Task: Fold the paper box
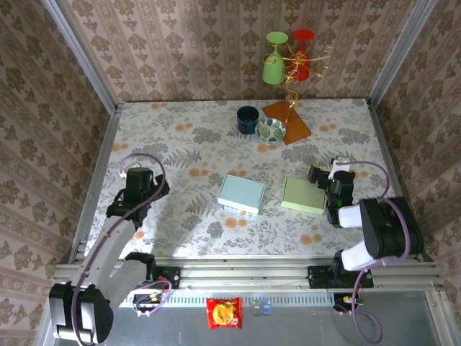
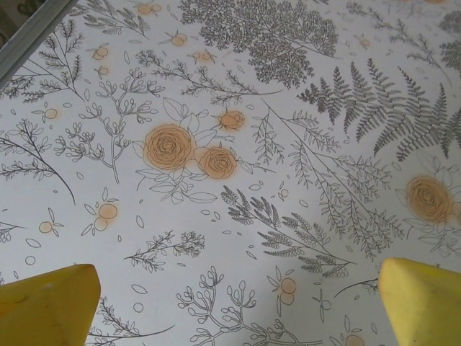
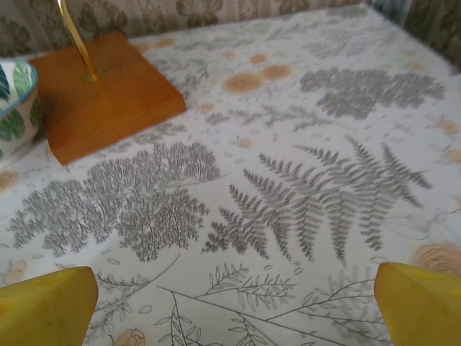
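Note:
A light blue paper box [image 1: 241, 193] lies flat near the middle of the flowered table [image 1: 187, 144]. A pale green paper box [image 1: 303, 195] lies flat to its right. My left gripper [image 1: 135, 171] hovers over bare cloth well to the left of the blue box. In the left wrist view its yellow fingertips [image 2: 47, 299] stand wide apart, the left gripper [image 2: 238, 306] open over printed cloth. My right gripper [image 1: 325, 176] sits just right of the green box's far corner. The right gripper [image 3: 238, 306] is open too, with only cloth between its yellow fingertips [image 3: 47, 303].
At the back stands a gold mug tree on a wooden base [image 1: 287, 121] [image 3: 108, 90], holding a green cup [image 1: 274, 61] and a red cup [image 1: 302, 54]. A dark cup [image 1: 248, 119] and a patterned bowl [image 1: 271, 130] [image 3: 14, 108] stand beside it. Patterned walls enclose three sides.

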Robot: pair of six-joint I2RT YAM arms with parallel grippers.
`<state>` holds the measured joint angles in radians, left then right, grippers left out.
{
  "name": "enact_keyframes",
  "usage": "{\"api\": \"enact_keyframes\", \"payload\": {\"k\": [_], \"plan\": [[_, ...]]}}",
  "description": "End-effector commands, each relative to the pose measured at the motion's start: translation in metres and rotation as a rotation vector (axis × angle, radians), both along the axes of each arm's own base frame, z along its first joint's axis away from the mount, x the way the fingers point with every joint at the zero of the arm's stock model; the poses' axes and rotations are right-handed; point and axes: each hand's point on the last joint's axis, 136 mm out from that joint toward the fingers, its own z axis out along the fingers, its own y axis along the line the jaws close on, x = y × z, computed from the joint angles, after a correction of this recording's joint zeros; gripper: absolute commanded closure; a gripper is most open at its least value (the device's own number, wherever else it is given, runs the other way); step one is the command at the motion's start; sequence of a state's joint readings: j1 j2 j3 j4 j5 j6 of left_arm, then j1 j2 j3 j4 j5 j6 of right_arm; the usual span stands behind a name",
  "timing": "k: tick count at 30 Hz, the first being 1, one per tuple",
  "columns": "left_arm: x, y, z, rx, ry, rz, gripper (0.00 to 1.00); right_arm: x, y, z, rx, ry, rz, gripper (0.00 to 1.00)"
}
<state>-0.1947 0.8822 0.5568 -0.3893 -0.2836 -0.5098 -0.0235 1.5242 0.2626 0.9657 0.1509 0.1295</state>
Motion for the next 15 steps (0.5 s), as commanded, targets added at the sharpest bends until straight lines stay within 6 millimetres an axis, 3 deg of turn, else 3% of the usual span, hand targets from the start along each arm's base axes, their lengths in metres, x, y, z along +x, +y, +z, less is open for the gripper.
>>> {"api": "enact_keyframes", "payload": {"k": [1, 8, 11, 14, 15], "plan": [[0.006, 0.007, 0.006, 0.053, -0.038, 0.005, 0.0, 0.017, 0.003, 0.031, -0.012, -0.089, 0.02, 0.0], [0.061, 0.014, 0.023, 0.28, -0.237, -0.158, 0.0, 0.023, 0.001, 0.031, -0.069, -0.062, -0.043, 0.0], [0.088, 0.014, 0.012, 0.284, -0.287, -0.202, 0.0, 0.026, 0.004, 0.03, -0.079, -0.048, -0.033, 0.0], [0.102, 0.017, -0.017, 0.265, -0.252, -0.211, 0.0, 0.026, 0.004, 0.029, -0.08, -0.047, -0.033, 0.0], [0.106, 0.016, -0.018, 0.26, -0.247, -0.223, 0.0, 0.026, 0.004, 0.029, -0.081, -0.045, -0.034, 0.0]]}}
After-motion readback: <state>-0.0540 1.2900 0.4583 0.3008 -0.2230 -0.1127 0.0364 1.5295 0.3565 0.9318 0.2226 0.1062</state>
